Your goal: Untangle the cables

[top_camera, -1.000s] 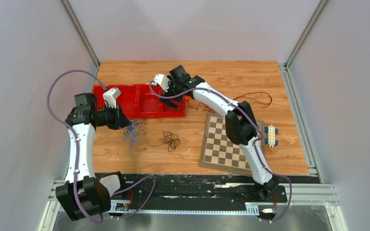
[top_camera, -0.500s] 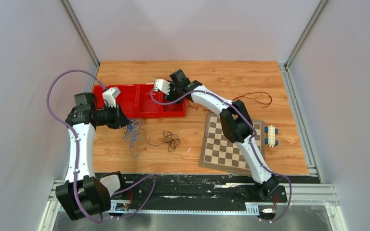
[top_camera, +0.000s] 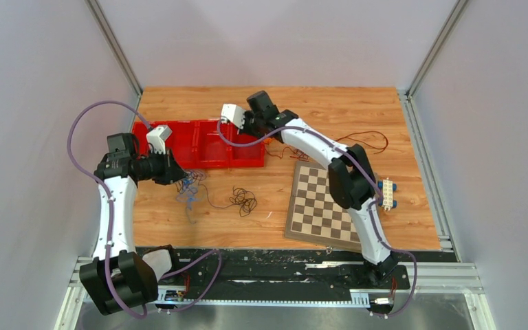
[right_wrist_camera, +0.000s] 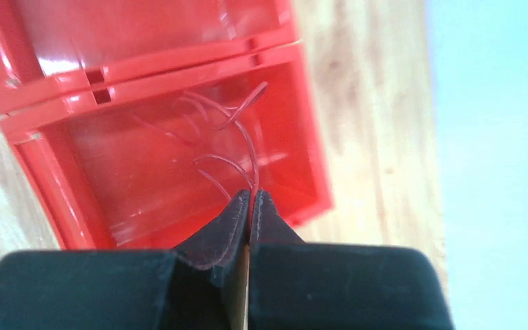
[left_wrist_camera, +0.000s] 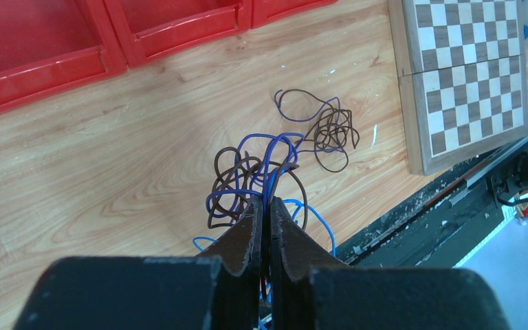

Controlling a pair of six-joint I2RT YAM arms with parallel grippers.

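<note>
the cables [top_camera: 190, 186] are thin enough that the overhead view shows them only as faint scribbles. the held end of the red cable [right_wrist_camera: 254, 168] cannot be made out from above, and the right hand's fingertips are hidden there under its own wrist. in the right wrist view that cable is blurred and nearly lost against the red tray [right_wrist_camera: 41, 192]; several of its loops fade into the tray floor. in the left wrist view the near part of the blue and brown knot [left_wrist_camera: 247, 172] is cut off behind the dark fingers [left_wrist_camera: 237, 240].

around them on the counter [top_camera: 316, 103]: the tray near the far left, a chessboard [top_camera: 320, 203] to the right with the right arm reaching over it, and a small white block with blue ends [top_camera: 386, 193] just beside the board's right edge. a long reddish cable [top_camera: 366, 139] lies beyond the board.

the left hand [left_wrist_camera: 265, 203] is pressed together on strands of the knot, which fans out just past its tips. a dark coil [left_wrist_camera: 331, 130] lies a little farther on, joined to the knot by a thin strand. the right hand [right_wrist_camera: 253, 196] is pressed together too, pinching the red cable over the tray's end compartment — the wire rises straight from its tips and curls above the tray floor.
</note>
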